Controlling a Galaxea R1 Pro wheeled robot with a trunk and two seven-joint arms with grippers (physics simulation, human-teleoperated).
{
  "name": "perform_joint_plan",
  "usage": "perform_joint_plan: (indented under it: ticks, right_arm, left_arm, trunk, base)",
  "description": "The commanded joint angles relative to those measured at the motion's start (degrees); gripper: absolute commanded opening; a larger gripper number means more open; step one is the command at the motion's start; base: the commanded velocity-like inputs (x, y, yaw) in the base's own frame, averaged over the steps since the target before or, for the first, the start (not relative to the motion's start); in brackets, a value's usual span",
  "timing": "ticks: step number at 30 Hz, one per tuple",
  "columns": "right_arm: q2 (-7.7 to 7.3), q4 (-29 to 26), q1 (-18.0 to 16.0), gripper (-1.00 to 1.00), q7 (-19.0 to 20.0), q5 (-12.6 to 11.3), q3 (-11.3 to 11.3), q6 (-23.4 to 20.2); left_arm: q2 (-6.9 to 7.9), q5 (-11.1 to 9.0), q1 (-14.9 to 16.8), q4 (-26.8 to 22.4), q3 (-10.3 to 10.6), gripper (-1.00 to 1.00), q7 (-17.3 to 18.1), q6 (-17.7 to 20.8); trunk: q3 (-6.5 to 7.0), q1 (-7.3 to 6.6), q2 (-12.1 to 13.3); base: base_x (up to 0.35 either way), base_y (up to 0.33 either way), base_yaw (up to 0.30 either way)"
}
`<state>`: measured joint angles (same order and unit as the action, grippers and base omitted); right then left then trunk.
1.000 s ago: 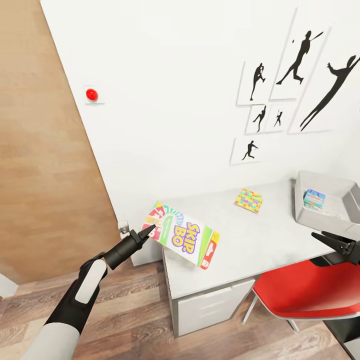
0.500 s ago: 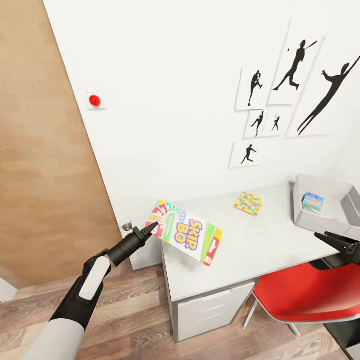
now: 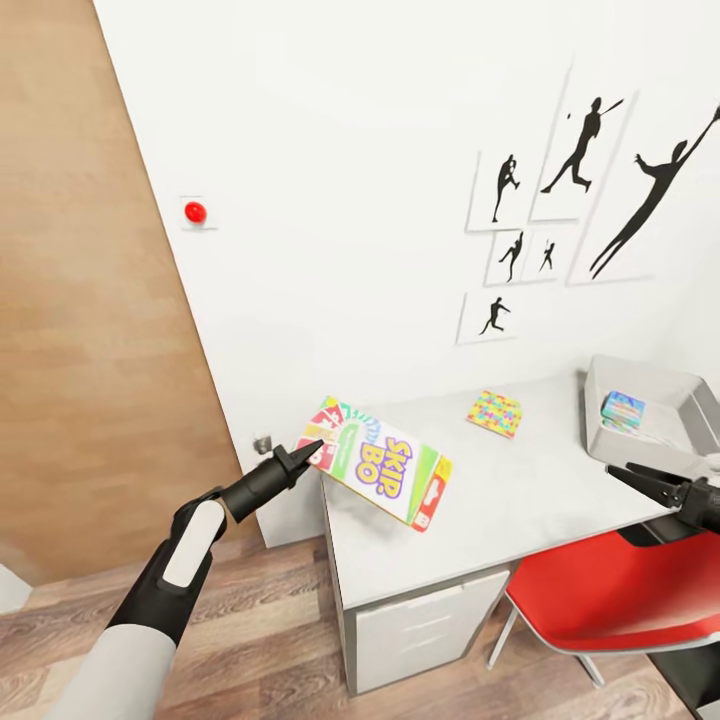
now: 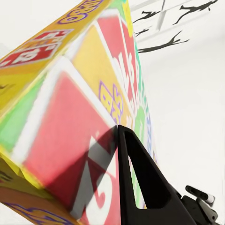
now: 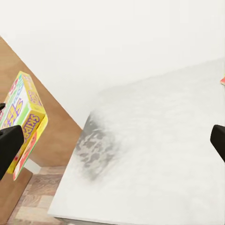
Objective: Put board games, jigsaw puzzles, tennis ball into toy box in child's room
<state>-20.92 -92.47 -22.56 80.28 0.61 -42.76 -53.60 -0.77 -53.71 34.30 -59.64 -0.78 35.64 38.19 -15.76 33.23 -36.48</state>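
Observation:
My left gripper is shut on the near corner of the red-green-yellow Skip-Bo board game, which hangs tilted over the left end of the table. In the left wrist view the box is pressed against one black finger. A multicolour jigsaw puzzle lies flat farther back on the table. The grey toy box stands at the right with a small blue board game inside. My right gripper is open over the table's front right, holding nothing. Its fingers are wide apart.
A red chair is pushed in under the table's right part, below my right gripper. White drawers sit under the left end. A wooden panel stands at the left, and the white wall carries a red button and baseball prints.
The whole view has drifted slightly, so the camera moved. My left gripper still holds the Skip-Bo box over the table's left end. My right gripper has edged a little left.

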Motion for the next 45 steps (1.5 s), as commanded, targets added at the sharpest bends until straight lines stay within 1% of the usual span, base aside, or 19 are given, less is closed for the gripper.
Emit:
perform_joint_plan:
  ticks: [1, 2, 4, 5, 7, 8, 9, 12, 13, 15, 16, 18, 19, 20, 24, 31, 39, 42, 45]
  right_arm:
    - [0.07, 0.0, -0.1, 1.0, 0.2, 0.1, 0.4, -0.5]
    - [0.07, 0.0, -0.1, 1.0, 0.2, 0.1, 0.4, -0.5]
    - [0.32, 0.0, -0.2, 1.0, 0.0, 0.1, 1.7, -0.3]
    - [0.32, 0.0, -0.2, 1.0, 0.0, 0.1, 1.7, -0.3]
    - [0.7, 0.0, -0.2, 1.0, -0.3, 0.1, 3.2, -0.2]
    - [0.7, 0.0, -0.2, 1.0, -0.3, 0.1, 3.2, -0.2]
    - [0.88, 0.0, -0.1, 1.0, -0.5, 0.1, 3.9, -0.1]
    - [1.22, 0.0, -0.1, 1.0, -0.8, 0.1, 5.2, 0.0]
    - [1.22, 0.0, -0.1, 1.0, -0.8, 0.1, 5.2, 0.0]
    - [1.39, 0.0, -0.2, 1.0, -1.2, 0.2, 5.7, 0.0]
    - [1.39, 0.0, -0.2, 1.0, -1.2, 0.2, 5.7, 0.0]
    - [1.47, 0.0, -0.2, 1.0, -2.4, 0.3, 6.0, 0.0]
    - [1.5, 0.0, -0.3, 1.0, -3.2, 0.3, 6.1, 0.1]
    - [1.5, 0.0, -0.3, 1.0, -3.2, 0.3, 6.1, 0.1]
    - [1.52, 0.0, -0.3, 1.0, -5.9, 0.3, 6.2, 0.0]
    - [1.54, 0.0, -0.1, 1.0, -7.0, 0.3, 6.1, 0.0]
    - [0.92, 0.0, 0.2, 1.0, -6.8, 0.2, 5.9, -0.2]
    - [0.45, 0.0, 0.3, 1.0, -6.3, 0.2, 5.5, -0.4]
    - [-0.11, 0.0, 0.4, 1.0, -5.5, 0.1, 4.4, -0.6]
  left_arm:
    - [-0.11, -0.1, 0.0, -0.2, -0.1, -1.0, -0.1, 0.7]
    - [-0.11, -0.1, 0.0, -0.2, -0.1, -1.0, -0.1, 0.7]
    - [-0.29, 0.1, 0.0, -0.5, -0.1, -1.0, -0.5, 1.2]
    - [-0.29, 0.1, 0.0, -0.5, -0.1, -1.0, -0.5, 1.2]
    - [-0.49, 0.2, -0.1, -0.7, 0.0, -1.0, -0.7, 1.6]
    - [-0.49, 0.2, -0.1, -0.7, 0.0, -1.0, -0.7, 1.6]
    - [-0.61, 0.2, -0.1, -0.8, 0.0, -1.0, -0.8, 1.7]
    - [-1.55, 0.3, -0.1, -0.6, 0.6, -1.0, -0.9, 1.7]
    - [-1.55, 0.3, -0.1, -0.6, 0.6, -1.0, -0.9, 1.7]
    - [-2.57, 0.4, -0.1, -0.4, 1.9, -1.0, -1.0, 1.7]
    - [-2.57, 0.4, -0.1, -0.4, 1.9, -1.0, -1.0, 1.7]
    - [-3.33, 0.5, -0.1, -0.3, 3.4, -1.0, -1.1, 1.6]
    - [-3.63, 0.5, -0.1, -0.2, 4.1, -1.0, -1.1, 1.5]
    - [-3.63, 0.5, -0.1, -0.2, 4.1, -1.0, -1.1, 1.5]
    - [-4.51, 0.1, 0.1, -0.1, 5.8, -1.0, -1.2, 1.4]
    - [-5.48, -0.1, 0.6, -1.1, 6.7, -1.0, -1.2, 1.4]
    - [-5.6, 0.1, 0.8, -1.5, 7.0, -1.0, -1.3, 1.4]
    - [-5.56, 0.1, 0.9, -1.5, 6.9, -1.0, -1.3, 1.4]
    - [-5.52, 0.0, 0.9, -1.5, 6.8, -1.0, -1.3, 1.4]
  trunk:
    - [0.01, 0.02, -0.1]
    - [0.11, 0.02, -0.1]
    - [0.29, 0.02, -0.1]
    - [0.39, 0.02, -0.1]
    - [0.58, 0.02, -0.1]
    - [0.67, 0.02, -0.1]
    - [0.77, 0.02, -0.1]
    - [1.05, 0.02, -0.1]
    - [1.14, 0.02, -0.1]
    - [1.33, 0.02, -0.1]
    - [1.42, 0.02, -0.1]
    - [1.61, 0.02, -0.1]
    - [1.71, 0.02, -0.1]
    - [1.8, 0.02, -0.1]
    - [2.18, 0.02, -0.1]
    - [2.84, 0.02, -0.1]
    - [3.59, 0.02, -0.1]
    - [3.87, 0.02, -0.1]
    - [4.15, 0.02, -0.1]
  base:
    - [0.0, 0.0, 0.0]
    - [0.0, 0.0, 0.0]
    - [0.0, 0.0, 0.0]
    - [0.0, 0.0, 0.0]
    - [0.0, 0.0, 0.0]
    - [0.0, 0.0, 0.0]
    - [0.0, 0.0, 0.0]
    - [0.0, 0.0, 0.0]
    - [0.0, 0.0, 0.0]
    - [0.0, 0.0, 0.0]
    - [0.0, 0.0, 0.0]
    - [0.0, 0.0, 0.0]
    - [0.0, 0.0, 0.0]
    - [0.0, 0.0, 0.0]
    - [0.0, 0.0, 0.0]
    - [0.0, 0.0, 0.0]
    - [0.0, 0.0, 0.0]
    - [0.0, 0.0, 0.0]
    - [0.0, 0.0, 0.0]
